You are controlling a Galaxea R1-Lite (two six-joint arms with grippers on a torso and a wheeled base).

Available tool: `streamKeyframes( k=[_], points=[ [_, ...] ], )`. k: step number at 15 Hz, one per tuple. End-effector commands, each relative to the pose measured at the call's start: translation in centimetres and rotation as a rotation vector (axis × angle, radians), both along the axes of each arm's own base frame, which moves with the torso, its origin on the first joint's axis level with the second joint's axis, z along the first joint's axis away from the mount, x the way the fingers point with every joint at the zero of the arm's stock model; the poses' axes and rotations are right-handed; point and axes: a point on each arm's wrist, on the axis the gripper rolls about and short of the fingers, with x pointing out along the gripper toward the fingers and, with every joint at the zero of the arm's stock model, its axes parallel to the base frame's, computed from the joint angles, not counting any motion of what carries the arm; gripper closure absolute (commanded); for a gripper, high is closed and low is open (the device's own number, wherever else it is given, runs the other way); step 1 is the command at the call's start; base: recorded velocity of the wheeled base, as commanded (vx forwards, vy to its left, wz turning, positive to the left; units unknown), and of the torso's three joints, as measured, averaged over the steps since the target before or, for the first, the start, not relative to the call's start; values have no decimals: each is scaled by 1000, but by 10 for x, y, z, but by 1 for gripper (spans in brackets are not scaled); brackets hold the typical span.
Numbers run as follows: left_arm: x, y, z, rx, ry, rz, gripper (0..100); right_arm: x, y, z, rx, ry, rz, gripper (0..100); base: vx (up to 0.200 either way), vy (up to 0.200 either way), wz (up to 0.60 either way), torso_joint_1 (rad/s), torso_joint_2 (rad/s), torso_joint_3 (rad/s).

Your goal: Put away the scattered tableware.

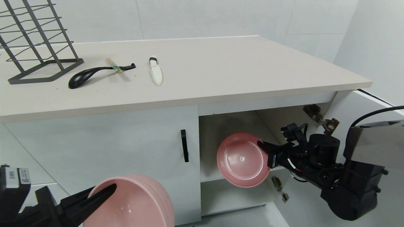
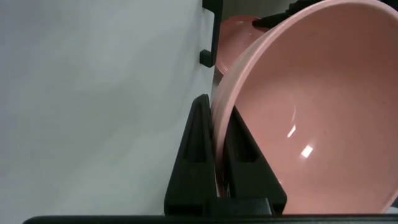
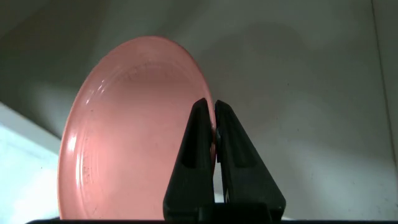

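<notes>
Plate, rim pinched in my right end effector, hangs on edge at open cabinet. Left end effector clamps bowl wall, low before door. Both probably light, stiff, slippery; rim holds suit.

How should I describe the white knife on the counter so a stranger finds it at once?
On the beige countertop, right of the wire rack, utensils lie. The knife is the rightmost, lying apart; unlike the black spoon and wooden chopsticks, it is white.
</notes>
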Motion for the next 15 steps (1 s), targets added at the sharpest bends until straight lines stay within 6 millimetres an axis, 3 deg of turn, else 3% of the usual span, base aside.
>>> streamKeyframes(
  k=[1,11,15],
  points=[
    [0,0,0,2,3,0,100,7,1,-12,-3,16,-3,100,0,0,0,0,0,0],
    [1,-1,-1,7,9,0,100,51,15,-49,90,31,-27,100,0,0,0,0,0,0],
    [1,-1,-1,7,10,-2,100,66,19,-54,135,13,-61,100,0,0,0,0,0,0]
  ],
)
